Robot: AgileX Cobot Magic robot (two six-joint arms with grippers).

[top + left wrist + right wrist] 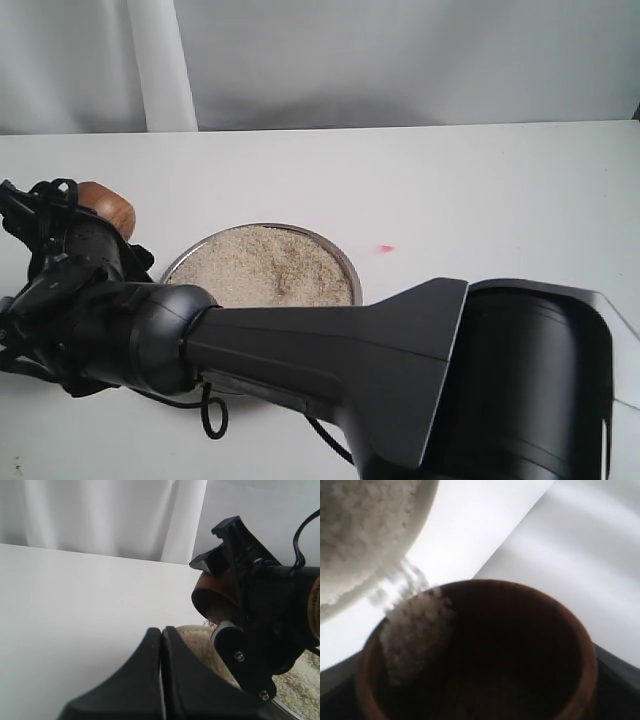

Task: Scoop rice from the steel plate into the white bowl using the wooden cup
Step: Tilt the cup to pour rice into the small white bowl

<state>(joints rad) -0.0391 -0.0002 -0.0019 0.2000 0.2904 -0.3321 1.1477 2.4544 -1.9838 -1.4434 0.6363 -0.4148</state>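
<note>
My right gripper (85,228) has reached across to the left and is shut on the wooden cup (106,205). The cup is tipped steeply, mouth down. Its dark inside (510,655) holds only a clump of rice (415,630) at the lip, and grains are trailing off. Right beside that lip is a cream rim, seemingly the white bowl (420,530), heaped with rice. The exterior view hides the bowl behind the arm. The steel plate (345,262), right of the cup, is full of rice (265,265). My left gripper (161,632) is shut and empty, held well above the table.
My right arm's bulky black body (450,370) covers the front of the white table (500,190), and a cable loop (212,415) hangs under it. A small red mark (385,248) lies right of the plate. A white curtain closes off the back.
</note>
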